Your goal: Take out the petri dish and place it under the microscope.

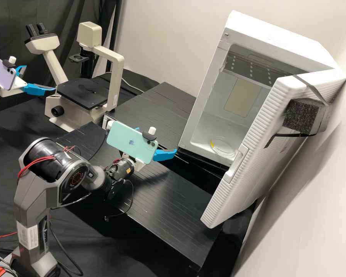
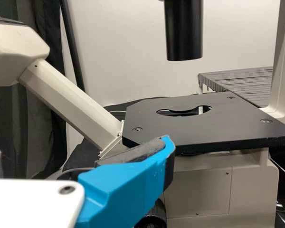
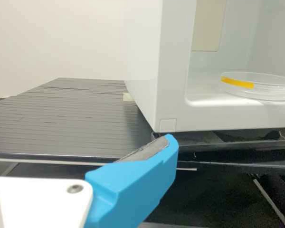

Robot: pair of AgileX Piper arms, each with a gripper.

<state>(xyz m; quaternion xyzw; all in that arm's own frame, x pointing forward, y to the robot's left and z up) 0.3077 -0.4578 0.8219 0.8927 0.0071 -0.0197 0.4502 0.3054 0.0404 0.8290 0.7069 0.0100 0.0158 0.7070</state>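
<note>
The petri dish (image 1: 222,146), clear with a yellow strip, lies on the floor of the white open-doored chamber (image 1: 239,34); the right wrist view shows the dish (image 3: 259,86) near the chamber's front edge. My right gripper (image 1: 157,140) is outside, short of the opening and apart from the dish. Open and empty, the right gripper (image 3: 80,141) shows one finger clearly. At the microscope (image 1: 113,82), my left gripper (image 1: 40,77) stands open beside the black stage (image 1: 82,93). In its wrist view the left gripper (image 2: 80,142) is in front of the stage (image 2: 190,128), holding nothing.
The chamber's ribbed door (image 1: 257,154) stands open toward the right wall. A black slatted platform (image 1: 169,196) runs below the right gripper. The microscope's eyepiece arm (image 1: 54,67) rises close to the left gripper; its dark tube (image 2: 183,33) hangs above the stage.
</note>
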